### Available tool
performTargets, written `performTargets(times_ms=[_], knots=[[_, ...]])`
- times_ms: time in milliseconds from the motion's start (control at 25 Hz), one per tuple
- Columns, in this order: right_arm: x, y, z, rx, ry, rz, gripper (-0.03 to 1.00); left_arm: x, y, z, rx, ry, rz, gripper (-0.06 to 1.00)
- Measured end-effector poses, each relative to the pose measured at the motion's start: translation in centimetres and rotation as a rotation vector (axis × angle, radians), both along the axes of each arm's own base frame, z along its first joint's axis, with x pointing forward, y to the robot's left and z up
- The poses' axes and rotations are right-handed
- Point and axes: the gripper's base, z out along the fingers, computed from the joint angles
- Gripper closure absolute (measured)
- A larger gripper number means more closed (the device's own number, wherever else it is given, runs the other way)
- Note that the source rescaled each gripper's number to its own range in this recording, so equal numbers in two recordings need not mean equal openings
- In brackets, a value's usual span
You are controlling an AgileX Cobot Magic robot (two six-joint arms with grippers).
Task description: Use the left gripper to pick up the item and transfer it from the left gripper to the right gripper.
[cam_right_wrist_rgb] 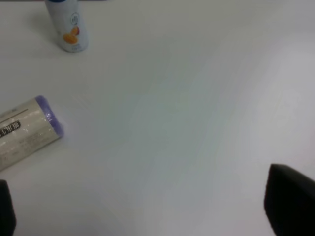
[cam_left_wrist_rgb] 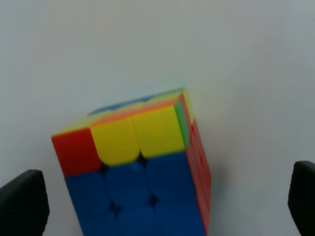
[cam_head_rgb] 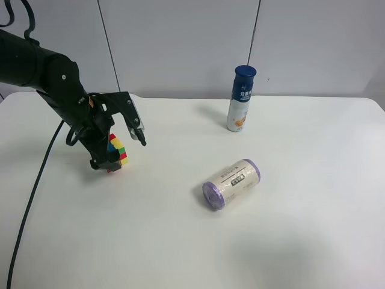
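- I have the left gripper (cam_head_rgb: 122, 154) down over the item (cam_head_rgb: 118, 150), the small puzzle cube. It sits on the white counter (cam_head_rgb: 289, 241), well apart from the purple-ended roll (cam_head_rgb: 231, 183), on the side of the roll toward the exterior high view's left.
- From the left wrist camera the cube fills the space between the two black fingertips (cam_left_wrist_rgb: 22, 201), with a strip of bare counter on either side. The jaws stand spread wide and have hold of nothing. As far as I can see, neither finger touches the cube.
- The cube looks to be resting on the counter, not lifted. Its blue face and a row of red and yellow squares are turned toward the wrist camera.
- The right gripper (cam_right_wrist_rgb: 147, 211) is outside the exterior high view. Its own camera shows both finger ends far apart at the edges of the frame, with only bare counter between them, so it is wide open and empty. It hangs near the roll, with the blue-capped white bottle (cam_head_rgb: 242, 99) on the far side of the roll.
- My read on progress: the approach is as good as done and the cube is bracketed, but the grasp itself has not been made.
- Everything else is left to do: close on the cube, lift it clear, carry it toward the roll's side of the counter to meet the right gripper, let that one take hold, then release.
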Motion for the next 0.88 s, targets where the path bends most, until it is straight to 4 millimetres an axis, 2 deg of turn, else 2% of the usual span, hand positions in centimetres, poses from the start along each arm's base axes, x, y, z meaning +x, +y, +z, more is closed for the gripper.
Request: performTargets(times_ms=[640, 720, 880], knots=[[0.0, 0.0, 0.0, 0.000, 0.000, 0.000, -0.03, 1.4, 1.8, -2.6, 0.019, 0.004, 0.014, 0.00], [0.0, 0.0, 0.0, 0.000, 0.000, 0.000, -0.03, 1.4, 1.8, -2.9, 0.020, 0.009, 0.014, 0.04], [0.0, 0.0, 0.0, 0.000, 0.000, 0.000, -0.03, 1.4, 1.8, -3.3, 0.019, 0.016, 0.017, 0.20]])
